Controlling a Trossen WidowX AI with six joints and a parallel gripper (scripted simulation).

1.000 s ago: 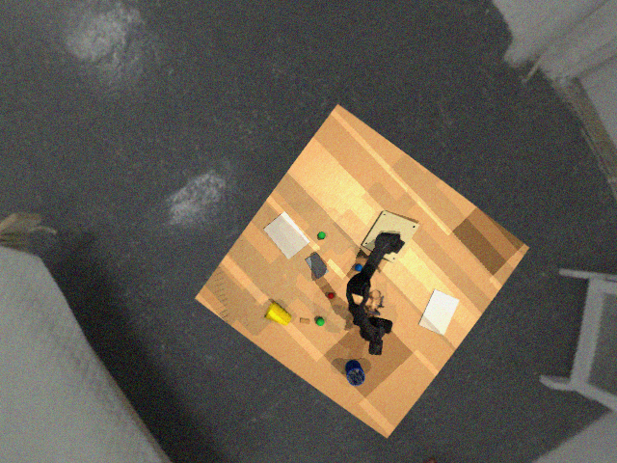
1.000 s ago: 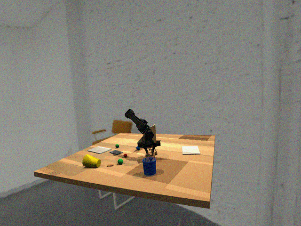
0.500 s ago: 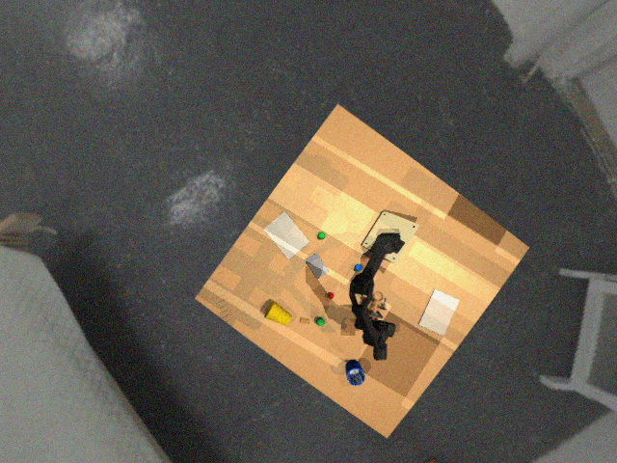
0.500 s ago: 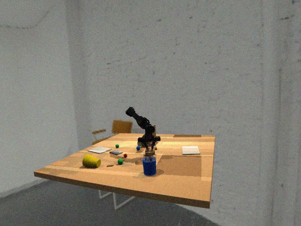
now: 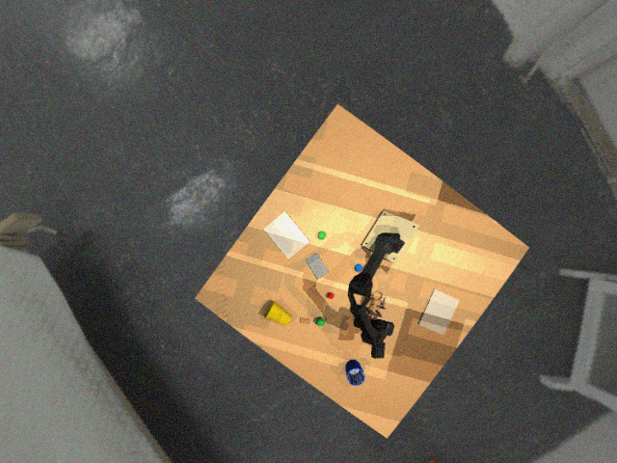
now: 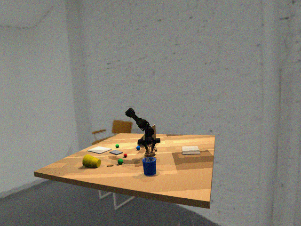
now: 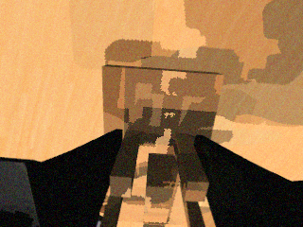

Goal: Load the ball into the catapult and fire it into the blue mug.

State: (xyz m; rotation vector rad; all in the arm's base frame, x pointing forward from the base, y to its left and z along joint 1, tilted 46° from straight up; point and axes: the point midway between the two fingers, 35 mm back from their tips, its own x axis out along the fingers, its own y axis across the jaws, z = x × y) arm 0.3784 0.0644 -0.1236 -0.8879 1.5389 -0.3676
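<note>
The wooden catapult (image 5: 377, 305) (image 6: 149, 154) (image 7: 161, 90) stands on the table, its cup end hidden in the wrist view. My gripper (image 6: 149, 151) (image 7: 158, 138) points down over it and is shut on the catapult's frame, one black finger against each side. The blue mug (image 5: 355, 372) (image 6: 149, 166) stands upright near the table's front edge. A red ball (image 5: 330, 295) (image 6: 125, 155), a blue ball (image 5: 358, 267) (image 6: 138, 148), a near green ball (image 5: 320, 321) (image 6: 120, 161) and a far green ball (image 5: 321, 234) (image 6: 117, 146) lie on the table. I see no ball in the catapult.
A yellow cup (image 5: 278, 313) (image 6: 91, 161) lies on its side beside a small wooden block (image 5: 304, 320) (image 6: 110, 165). A grey pad (image 5: 317, 265) (image 6: 115, 152) and a white slab (image 5: 286, 234) (image 6: 99, 149) lie left. Another white slab (image 5: 438, 311) (image 6: 190, 150) lies right.
</note>
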